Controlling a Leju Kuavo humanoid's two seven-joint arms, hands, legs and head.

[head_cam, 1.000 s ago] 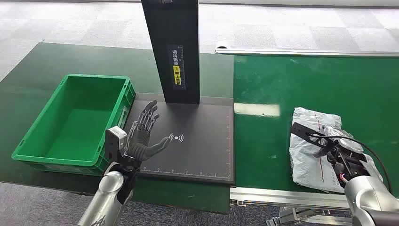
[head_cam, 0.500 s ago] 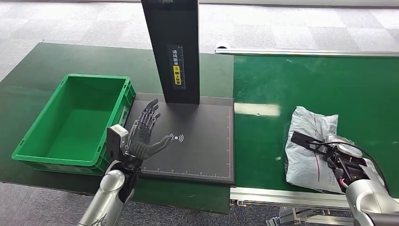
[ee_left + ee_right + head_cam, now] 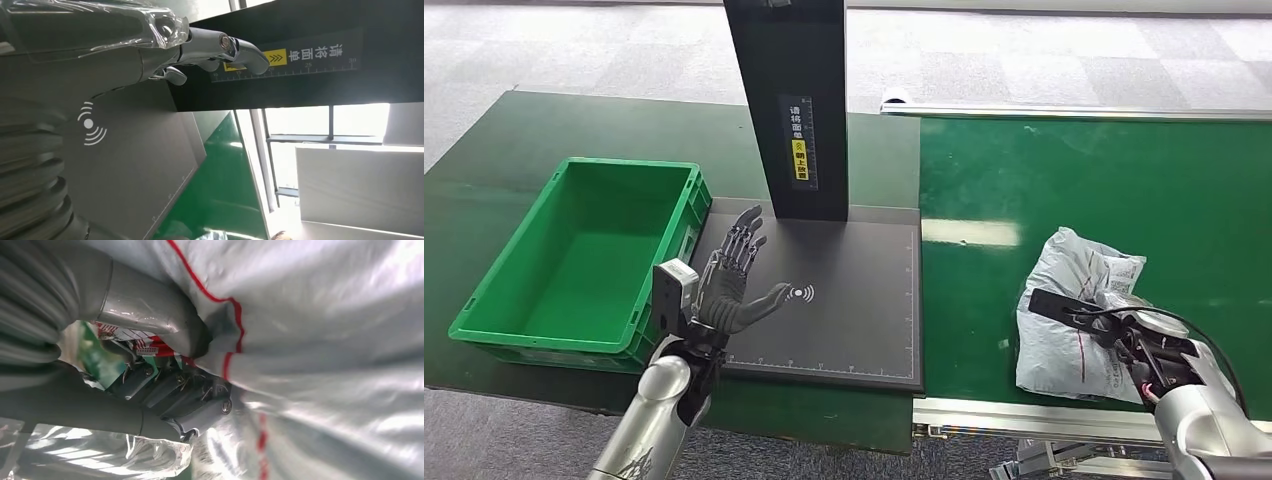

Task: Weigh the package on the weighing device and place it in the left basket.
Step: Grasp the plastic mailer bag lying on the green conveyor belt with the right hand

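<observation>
The package (image 3: 1074,300), a crumpled grey-white plastic mailer with red print, lies on the green belt at the right, near the front edge. My right hand (image 3: 1142,348) grips its near side. In the right wrist view the thumb and dark fingers (image 3: 170,395) pinch a fold of the package (image 3: 325,340). My left hand (image 3: 729,285) hovers open, fingers spread, over the left part of the black weighing plate (image 3: 854,300), beside the empty green basket (image 3: 629,163). The left wrist view shows the left hand (image 3: 150,55) above the plate (image 3: 135,150).
A black column (image 3: 794,100) with a yellow label rises from the back of the weighing plate. The green conveyor belt (image 3: 1074,170) runs on the right, with a metal rail (image 3: 1024,415) along its front. The basket stands on a dark green table (image 3: 524,120).
My right hand has come down and closed on the package. The left hand has barely shifted over the plate.
</observation>
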